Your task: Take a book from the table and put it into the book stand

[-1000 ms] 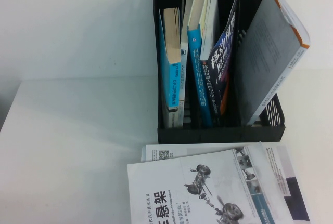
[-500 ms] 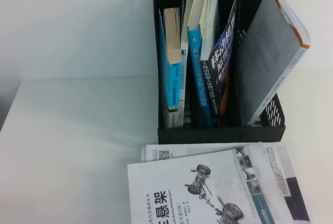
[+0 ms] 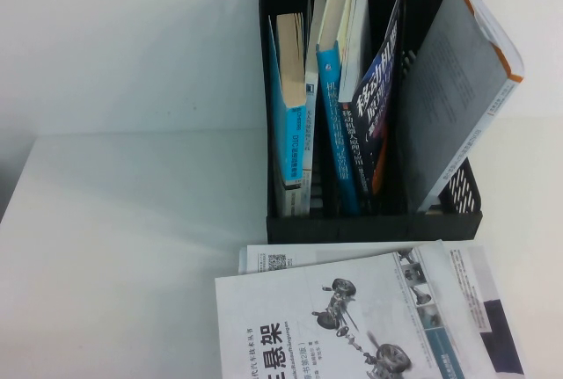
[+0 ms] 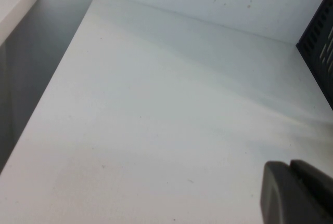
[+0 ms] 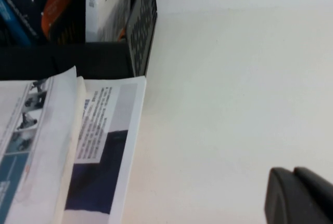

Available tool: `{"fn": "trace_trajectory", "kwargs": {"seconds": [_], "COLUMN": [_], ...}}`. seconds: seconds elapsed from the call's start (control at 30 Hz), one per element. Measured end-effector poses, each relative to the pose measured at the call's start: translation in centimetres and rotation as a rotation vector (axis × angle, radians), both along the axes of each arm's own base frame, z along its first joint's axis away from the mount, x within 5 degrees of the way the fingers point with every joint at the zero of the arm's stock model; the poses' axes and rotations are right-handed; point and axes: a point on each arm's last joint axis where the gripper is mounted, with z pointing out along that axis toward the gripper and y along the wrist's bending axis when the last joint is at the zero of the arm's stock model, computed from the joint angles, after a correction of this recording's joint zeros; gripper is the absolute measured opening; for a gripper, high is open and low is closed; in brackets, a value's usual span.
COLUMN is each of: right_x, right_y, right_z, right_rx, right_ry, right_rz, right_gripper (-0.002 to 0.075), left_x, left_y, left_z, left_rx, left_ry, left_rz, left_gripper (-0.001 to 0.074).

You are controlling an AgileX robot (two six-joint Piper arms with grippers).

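- The large dark navy paperback book [image 3: 384,102] with white title characters and an orange swirl already stood in the black plastic slotted book stand [image 3: 369,225], leaning in a slot right of centre, at about 1 o'clock in the high view.
- Judged from that, the task looked done; both arms seemed to be parked off the work.
- The left pincer [image 4: 296,193] was clenched on nothing and hung over bare white table [image 3: 132,238], with only a corner of the stand showing far off at its 2 o'clock.
- The right pincer [image 5: 299,195] hovered above bare table to the right of the stand; it was clenched on nothing.
- Neither pincer appeared in the high view, and both were well apart from the navy book, touching nothing.
- Risk: a grey-backed book with an orange edge [image 3: 457,89] tilted heavily over the stand's right side; a bump could tip it out or push the navy book askew.
- Risk: the white-covered book with a mechanical suspension drawing [image 3: 352,317] lay just beside the stand's front lip, at 6 o'clock, on top of other loose pages; an arm sweeping low could drag it.
- The light-blue books with blue spines [image 3: 295,124] stood in the left slots.
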Motion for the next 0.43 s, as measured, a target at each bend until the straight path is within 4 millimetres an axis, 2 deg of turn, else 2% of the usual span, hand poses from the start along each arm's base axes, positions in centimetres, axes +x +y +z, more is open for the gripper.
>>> {"fn": "trace_trajectory", "kwargs": {"seconds": [0.43], "right_x": [-0.02], "right_y": [-0.08], "right_z": [-0.03], "right_rx": [-0.057], "right_ry": [0.003], "right_rz": [0.004], "right_gripper": [-0.0005], "left_x": [0.0], "left_y": [0.0], "left_z": [0.0], "left_rx": [0.0], "left_ry": [0.0], "left_rz": [0.0], "left_gripper": [-0.0004]}}
